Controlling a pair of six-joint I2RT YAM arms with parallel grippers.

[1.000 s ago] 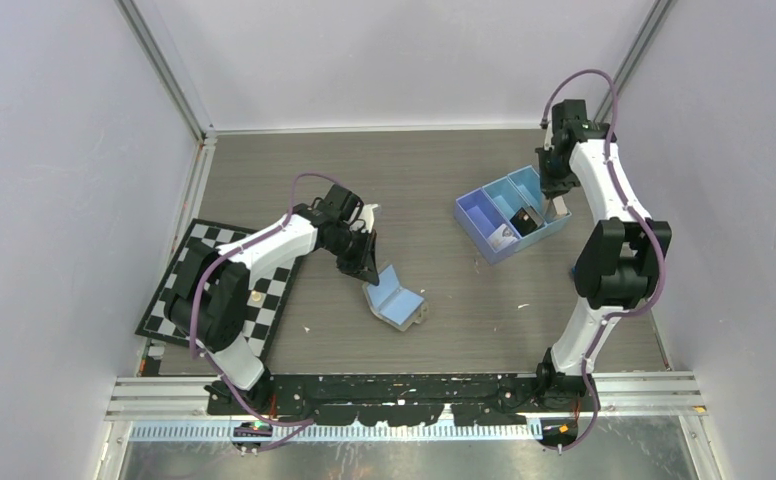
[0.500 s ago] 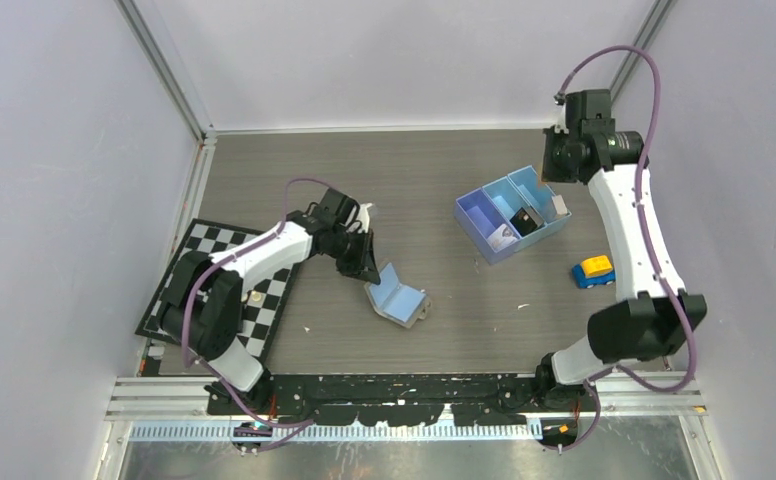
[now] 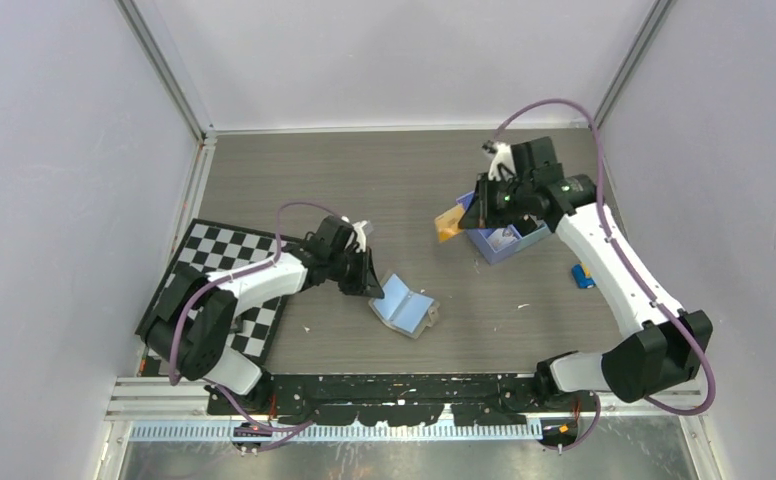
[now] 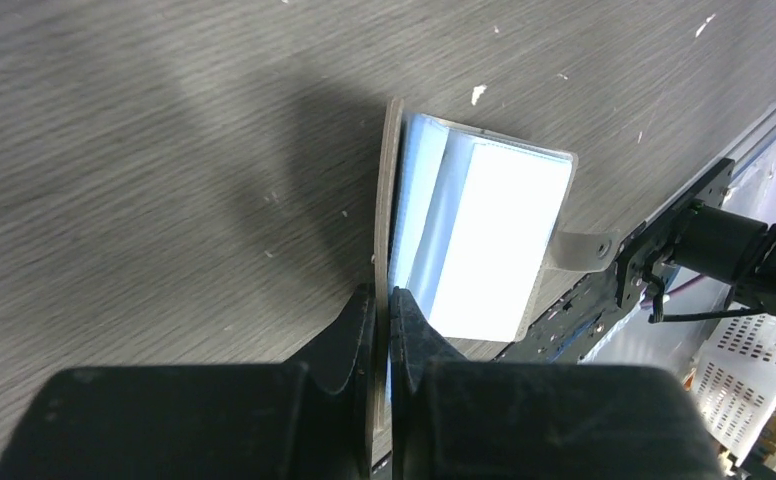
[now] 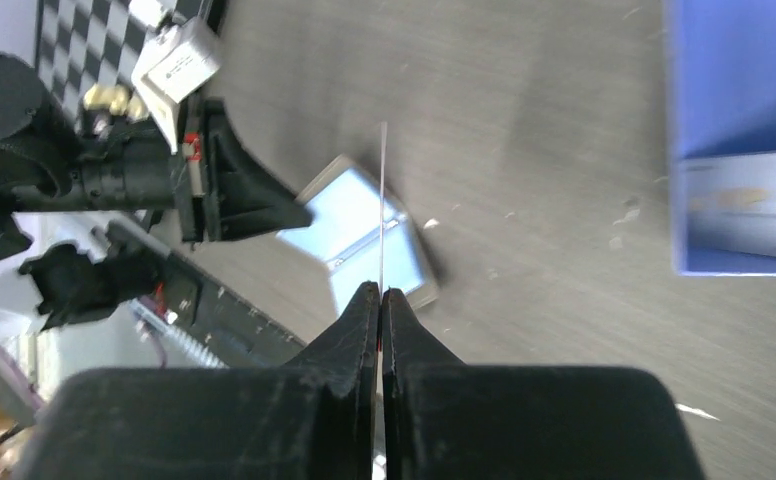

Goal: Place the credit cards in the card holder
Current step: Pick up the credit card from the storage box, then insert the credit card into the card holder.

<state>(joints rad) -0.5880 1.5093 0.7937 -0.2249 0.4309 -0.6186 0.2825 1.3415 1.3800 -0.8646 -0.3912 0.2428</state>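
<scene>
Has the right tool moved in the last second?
Yes, the right tool swung leftward, from the right end of the blue tray to past its left end, gripping an orange card.

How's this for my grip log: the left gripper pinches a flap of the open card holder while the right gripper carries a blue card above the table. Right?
Not quite. The card in the right gripper is orange, not blue; the top external view shows it. The rest stands: the left gripper does pinch a flap of the open card holder.
</scene>
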